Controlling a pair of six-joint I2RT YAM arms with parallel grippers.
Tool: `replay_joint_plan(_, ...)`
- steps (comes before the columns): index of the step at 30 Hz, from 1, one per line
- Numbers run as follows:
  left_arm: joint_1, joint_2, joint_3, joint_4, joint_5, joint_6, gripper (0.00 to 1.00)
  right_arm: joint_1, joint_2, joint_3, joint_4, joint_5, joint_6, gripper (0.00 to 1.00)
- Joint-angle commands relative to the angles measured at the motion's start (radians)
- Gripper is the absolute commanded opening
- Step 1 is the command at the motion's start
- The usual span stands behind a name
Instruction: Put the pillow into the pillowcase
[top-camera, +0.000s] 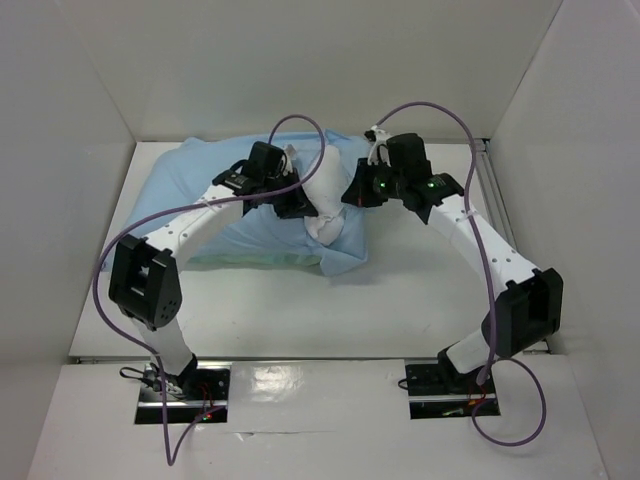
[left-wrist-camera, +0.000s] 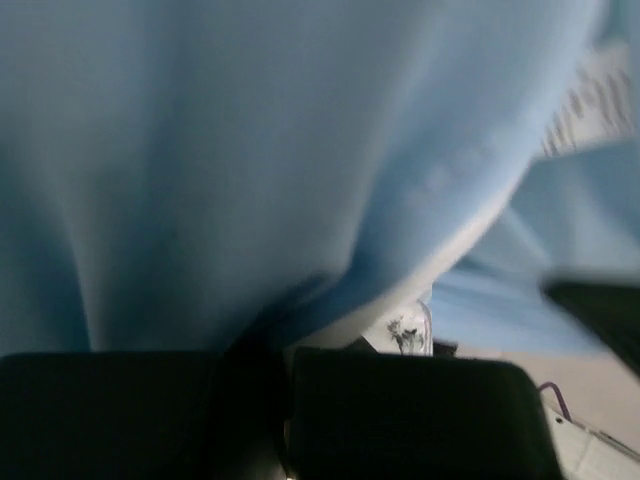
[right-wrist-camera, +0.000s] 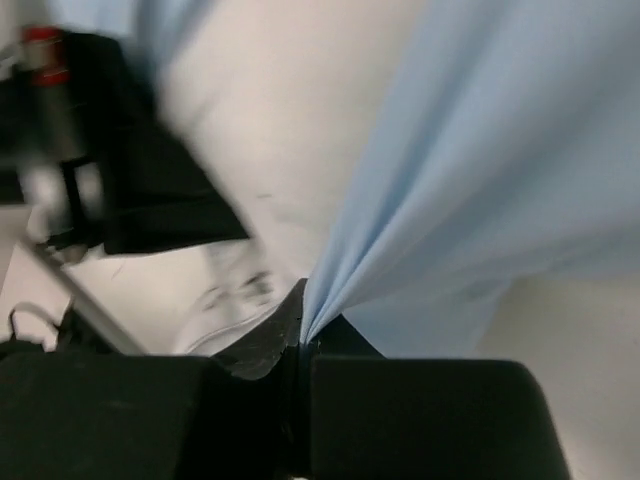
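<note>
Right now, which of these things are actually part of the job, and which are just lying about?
Part of the job:
pillow, its white end sticking out
pillowcase
left gripper and right gripper, both pinching the blue cloth

Just there:
purple cables
table
white walls

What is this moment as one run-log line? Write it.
left pincer: shut on pillowcase | right pincer: shut on pillowcase | pillow: white end exposed between pincers | step: insertion unfinished
</note>
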Motion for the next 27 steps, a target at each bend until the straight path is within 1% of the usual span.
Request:
replay_joint_plan(1,0.003,0.059,0.025,0.087,-0.226,-0.03,0.0,0.063,-0.111,0.126,-0.011,-0.311,-0.083,0.0)
replay_joint_plan(5,-0.031,0.08,0.036,0.076,-0.279,-0.041,0.0,0.108,-0.112,0.235,0.03,-0.41,-0.06,0.0)
replay_joint_plan(7,-0.042,0.091,0.036,0.076,-0.304,-0.052,0.0,0.147,-0.112,0.263,0.07,-0.425,-0.02,0.0)
replay_joint_plan(10,-0.042,0.091,0.036,0.076,-0.313,-0.072,0.0,0.204,-0.112,0.248,0.142,-0.41,0.058,0.0)
replay_joint_plan(11,-0.053,0.091,0.036,0.088,-0.313,-0.072,0.0,0.217,-0.121,0.199,0.206,-0.41,0.077,0.0)
replay_joint_plan(13,-0.053,0.091,0.036,0.097,-0.292,-0.081,0.0,0.229,-0.13,0.153,0.216,-0.337,0.098,0.0)
replay_joint_plan(14,-0.062,0.091,0.054,0.107,-0.248,-0.066,0.0,0.229,-0.145,0.098,0.23,-0.309,0.112,0.0)
replay_joint_plan(15,-0.062,0.091,0.065,0.107,-0.229,-0.056,0.0,0.229,-0.145,0.071,0.23,-0.222,0.112,0.0)
replay_joint_plan(17,-0.074,0.074,0.102,0.107,-0.197,-0.018,0.0,0.229,-0.173,0.006,0.213,-0.133,0.133,0.0)
replay_joint_plan(18,-0.083,0.065,0.123,0.092,-0.197,-0.003,0.0,0.229,-0.173,-0.01,0.204,-0.044,0.149,0.0)
replay_joint_plan(19,-0.083,0.054,0.146,0.067,-0.197,0.008,0.0,0.229,-0.173,-0.022,0.204,-0.033,0.161,0.0)
replay_joint_plan(20,-0.1,0.054,0.18,0.03,-0.257,0.017,0.0,0.22,-0.173,-0.033,0.204,-0.033,0.176,0.0)
replay_joint_plan(21,-0.125,0.039,0.18,0.03,-0.291,0.027,0.0,0.22,-0.152,-0.042,0.222,-0.06,0.187,0.0)
replay_joint_plan(23,-0.134,0.021,0.18,0.03,-0.339,0.013,0.0,0.241,-0.13,-0.055,0.245,-0.101,0.198,0.0)
replay_joint_plan(25,-0.134,0.02,0.18,0.059,-0.339,-0.015,0.0,0.272,-0.109,-0.064,0.254,-0.071,0.209,0.0)
replay_joint_plan(27,-0.111,0.045,0.171,0.079,-0.298,-0.051,0.0,0.295,-0.109,-0.09,0.254,-0.074,0.219,0.0)
